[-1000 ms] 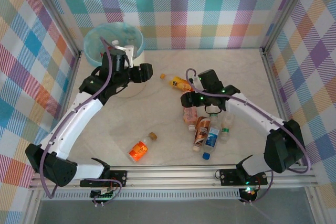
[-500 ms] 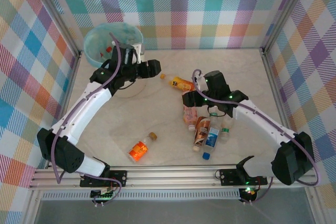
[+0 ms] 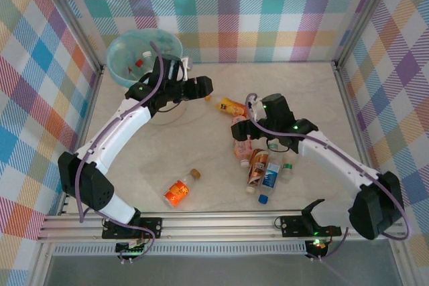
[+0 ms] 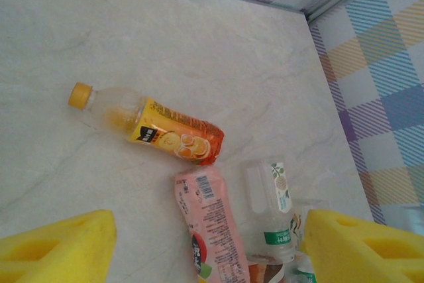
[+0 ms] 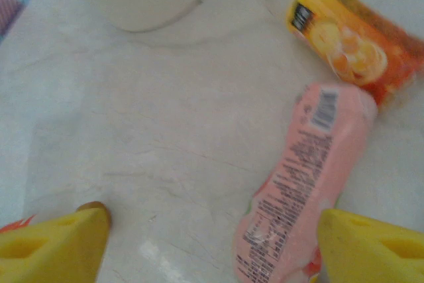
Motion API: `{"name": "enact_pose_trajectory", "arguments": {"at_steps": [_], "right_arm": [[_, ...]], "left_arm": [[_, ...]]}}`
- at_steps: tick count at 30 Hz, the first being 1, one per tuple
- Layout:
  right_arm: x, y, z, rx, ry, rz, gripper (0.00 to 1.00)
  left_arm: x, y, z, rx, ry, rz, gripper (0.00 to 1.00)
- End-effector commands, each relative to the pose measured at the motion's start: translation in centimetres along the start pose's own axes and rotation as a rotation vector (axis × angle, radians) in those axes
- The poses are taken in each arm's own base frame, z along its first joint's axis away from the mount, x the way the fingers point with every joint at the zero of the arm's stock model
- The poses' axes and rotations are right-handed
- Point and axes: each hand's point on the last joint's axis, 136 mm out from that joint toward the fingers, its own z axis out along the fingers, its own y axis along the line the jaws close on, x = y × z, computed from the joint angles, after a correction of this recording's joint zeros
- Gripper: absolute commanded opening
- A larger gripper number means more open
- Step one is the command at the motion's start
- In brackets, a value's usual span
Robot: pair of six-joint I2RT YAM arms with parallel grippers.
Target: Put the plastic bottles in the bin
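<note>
Swung left gripper point(image 3: 201, 87) off bin point(image 3: 115, 58) toward orange bottle point(image 3: 230, 106), fingers spread, empty. Just spread right gripper point(image 3: 244, 125) wide over pink bottle point(image 3: 241, 144). Two bottles point(image 3: 143, 57) in bin far-left; rest on table point(image 3: 167, 145), pick next.
</note>
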Motion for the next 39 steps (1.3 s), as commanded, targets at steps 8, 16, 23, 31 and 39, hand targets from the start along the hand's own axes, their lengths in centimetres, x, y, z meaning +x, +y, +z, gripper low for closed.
{"name": "enact_pose_trajectory", "arguments": {"at_steps": [8,16,23,31,39], "right_arm": [[4.1,-4.1,6.1,0.169,0.255,0.08,0.97],[5.5,-5.4,10.2,0.191,0.369,0.087,0.88],[5.1,-5.2,11.2,0.173,0.368,0.09,0.69],[2.2,-2.5,7.6,0.073,0.228,0.054,0.6],[-2.1,3.1,2.7,-0.187,-0.015,-0.024,0.55]], "left_arm": [[-1.5,-1.3,-2.7,-0.003,-0.06,0.041,0.76],[-1.3,-1.0,-3.5,-0.02,-0.071,0.056,0.76],[-1.4,-0.7,-4.3,-0.044,-0.086,0.079,0.76],[-2.0,-0.8,-5.6,-0.051,-0.136,0.092,0.77],[-0.9,-0.9,-3.1,0.006,-0.098,0.081,0.78]]}}
